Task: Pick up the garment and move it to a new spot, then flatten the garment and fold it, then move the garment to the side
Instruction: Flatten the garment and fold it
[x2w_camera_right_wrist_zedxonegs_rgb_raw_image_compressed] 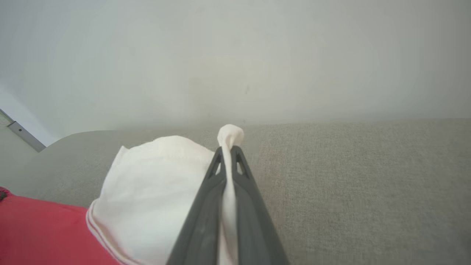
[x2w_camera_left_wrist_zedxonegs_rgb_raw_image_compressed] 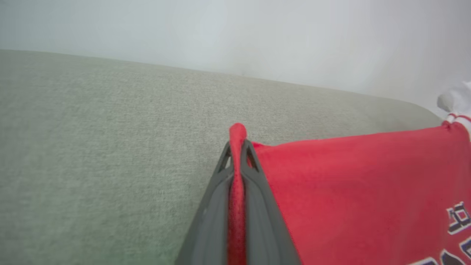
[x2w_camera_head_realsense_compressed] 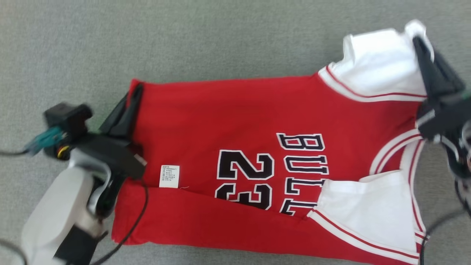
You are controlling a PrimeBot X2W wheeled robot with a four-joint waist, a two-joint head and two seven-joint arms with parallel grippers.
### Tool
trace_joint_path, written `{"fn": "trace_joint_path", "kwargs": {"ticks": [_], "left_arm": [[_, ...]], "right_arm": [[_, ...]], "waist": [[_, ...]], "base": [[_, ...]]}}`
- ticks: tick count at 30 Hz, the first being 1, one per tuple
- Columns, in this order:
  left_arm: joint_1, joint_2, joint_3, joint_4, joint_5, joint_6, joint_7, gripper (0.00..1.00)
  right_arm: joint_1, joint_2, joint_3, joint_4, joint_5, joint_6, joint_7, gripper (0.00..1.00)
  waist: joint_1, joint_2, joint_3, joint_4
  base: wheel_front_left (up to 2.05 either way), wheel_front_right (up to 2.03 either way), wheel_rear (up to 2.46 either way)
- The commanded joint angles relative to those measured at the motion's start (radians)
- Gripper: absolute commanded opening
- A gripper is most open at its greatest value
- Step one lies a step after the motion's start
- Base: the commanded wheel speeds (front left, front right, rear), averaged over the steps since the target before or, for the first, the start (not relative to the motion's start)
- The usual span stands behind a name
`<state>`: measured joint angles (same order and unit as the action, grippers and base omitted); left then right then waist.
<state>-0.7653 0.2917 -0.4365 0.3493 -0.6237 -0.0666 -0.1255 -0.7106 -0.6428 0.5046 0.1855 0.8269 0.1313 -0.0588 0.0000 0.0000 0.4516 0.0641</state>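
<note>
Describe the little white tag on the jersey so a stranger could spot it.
On the grey fabric surface lies a red jersey. The tag sits on its plain red end, left of the number 23. It is a small white rectangle with tiny print, unlike the big plain white sleeves at the other end.

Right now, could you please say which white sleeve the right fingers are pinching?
The far sleeve, top right in the head view: the right gripper clamps its edge. The near sleeve lies free on the jersey.
</note>
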Motion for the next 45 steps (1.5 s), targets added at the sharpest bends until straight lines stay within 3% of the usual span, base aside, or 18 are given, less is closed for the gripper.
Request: {"fn": "trace_joint_path", "kwargs": {"ticks": [1, 7, 15, 27, 28, 29, 31, 32, 33, 41, 45], "left_arm": [[0.05, 0.017, 0.014, -0.042, -0.02, 0.008, 0.009, 0.0], [0.204, 0.08, 0.052, -0.244, -0.072, 0.05, 0.053, 0.0], [0.4, 0.127, 0.068, -0.426, -0.143, 0.097, 0.117, 0.0], [0.495, 0.106, 0.073, -0.412, -0.216, 0.095, 0.114, 0.0], [0.496, 0.106, 0.073, -0.4, -0.217, 0.096, 0.114, 0.0], [0.496, 0.104, 0.076, -0.391, -0.22, 0.097, 0.111, 0.12], [0.501, 0.102, 0.079, -0.372, -0.225, 0.101, 0.106, 0.56], [0.503, 0.101, 0.084, -0.364, -0.224, 0.105, 0.101, 0.95], [0.505, 0.098, 0.085, -0.357, -0.227, 0.105, 0.098, 1.0], [0.531, 0.091, 0.102, -0.324, -0.195, 0.137, 0.035, 1.0], [0.544, 0.1, 0.116, -0.337, -0.15, 0.174, -0.019, 1.0]], "right_arm": [[0.054, -0.011, -0.012, -0.044, 0.021, -0.001, -0.016, 0.0], [0.243, -0.041, -0.039, -0.194, 0.039, -0.001, -0.033, 0.0], [0.442, -0.024, -0.047, -0.274, 0.034, -0.001, -0.048, 0.0], [0.59, 0.022, -0.003, -0.261, -0.015, -0.001, -0.044, 0.0], [0.596, 0.027, 0.0, -0.26, -0.021, -0.001, -0.047, 0.12], [0.605, 0.034, 0.005, -0.258, -0.02, -0.001, -0.048, 0.46], [0.621, 0.033, 0.013, -0.253, -0.035, -0.001, -0.05, 1.0], [0.629, 0.036, 0.016, -0.25, -0.04, -0.001, -0.049, 1.0], [0.636, 0.039, 0.019, -0.25, -0.048, -0.001, -0.053, 1.0], [0.701, 0.051, 0.008, -0.256, -0.086, -0.001, -0.113, 1.0], [0.748, 0.071, -0.059, -0.343, -0.099, -0.001, -0.171, 1.0]], "waist": [[0.0, 0.0, -0.022, -0.021], [0.0, 0.0, -0.058, -0.048], [0.0, 0.0, -0.086, -0.06], [0.0, 0.0, -0.091, -0.057], [0.0, 0.0, -0.091, -0.058], [0.0, 0.0, -0.091, -0.058], [0.0, 0.0, -0.094, -0.06], [0.0, 0.0, -0.095, -0.061], [0.0, 0.0, -0.096, -0.063], [0.0, 0.0, -0.123, -0.069], [0.0, 0.0, -0.142, -0.079]], "base": [[0.0, 0.0, 0.0], [0.0, 0.0, 0.0], [0.0, 0.0, 0.0], [0.0, 0.0, 0.0], [0.0, 0.0, 0.0], [0.0, 0.0, 0.0], [0.0, 0.0, 0.0], [0.0, 0.0, 0.0], [0.0, 0.0, 0.0], [0.0, 0.0, 0.0], [0.0, 0.0, 0.0]]}}
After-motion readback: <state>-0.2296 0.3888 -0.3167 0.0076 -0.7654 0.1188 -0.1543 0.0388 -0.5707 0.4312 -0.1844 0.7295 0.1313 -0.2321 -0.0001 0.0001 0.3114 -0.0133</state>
